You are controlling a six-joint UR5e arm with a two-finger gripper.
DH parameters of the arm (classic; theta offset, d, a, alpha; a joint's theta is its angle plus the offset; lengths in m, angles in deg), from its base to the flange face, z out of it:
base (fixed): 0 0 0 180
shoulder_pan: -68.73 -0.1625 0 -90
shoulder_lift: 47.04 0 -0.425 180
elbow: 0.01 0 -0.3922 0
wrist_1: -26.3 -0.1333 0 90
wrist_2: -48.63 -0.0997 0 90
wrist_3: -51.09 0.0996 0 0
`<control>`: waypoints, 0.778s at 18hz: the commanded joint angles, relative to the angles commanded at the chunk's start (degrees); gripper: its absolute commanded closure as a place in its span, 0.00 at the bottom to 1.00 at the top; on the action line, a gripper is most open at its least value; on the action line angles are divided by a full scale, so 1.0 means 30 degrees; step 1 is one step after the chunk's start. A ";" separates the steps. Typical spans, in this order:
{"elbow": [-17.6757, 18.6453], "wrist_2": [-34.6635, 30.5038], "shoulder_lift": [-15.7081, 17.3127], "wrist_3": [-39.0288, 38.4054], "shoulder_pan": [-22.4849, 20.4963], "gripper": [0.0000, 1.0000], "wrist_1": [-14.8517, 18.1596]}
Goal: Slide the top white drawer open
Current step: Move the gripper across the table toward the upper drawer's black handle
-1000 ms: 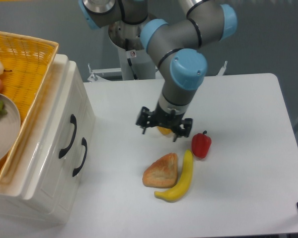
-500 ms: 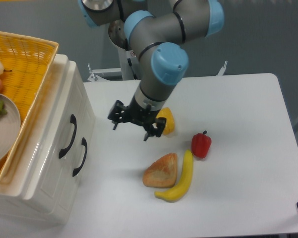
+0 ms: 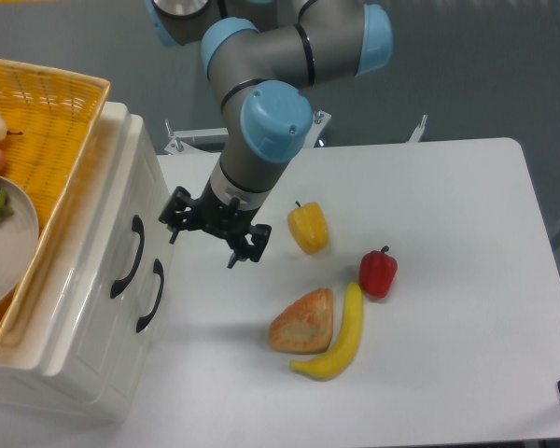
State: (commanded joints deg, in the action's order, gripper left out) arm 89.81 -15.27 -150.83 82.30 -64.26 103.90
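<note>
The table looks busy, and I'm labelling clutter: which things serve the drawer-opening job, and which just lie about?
For the job: top white drawer, its black handle, gripper.

Lying about: yellow pepper, red pepper, banana, bread, lower drawer, basket.

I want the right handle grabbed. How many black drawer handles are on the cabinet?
2. The top white drawer's handle is the one further left on the cabinet front; the lower drawer's handle sits just right of it and lower in the picture. Neither is hidden.
</note>
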 joint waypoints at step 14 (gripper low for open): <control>-0.0264 0.0528 -0.0293 -0.2228 0.0616 0.01 0.0001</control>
State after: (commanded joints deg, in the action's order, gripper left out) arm 89.02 -13.69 -151.71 75.61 -62.41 103.91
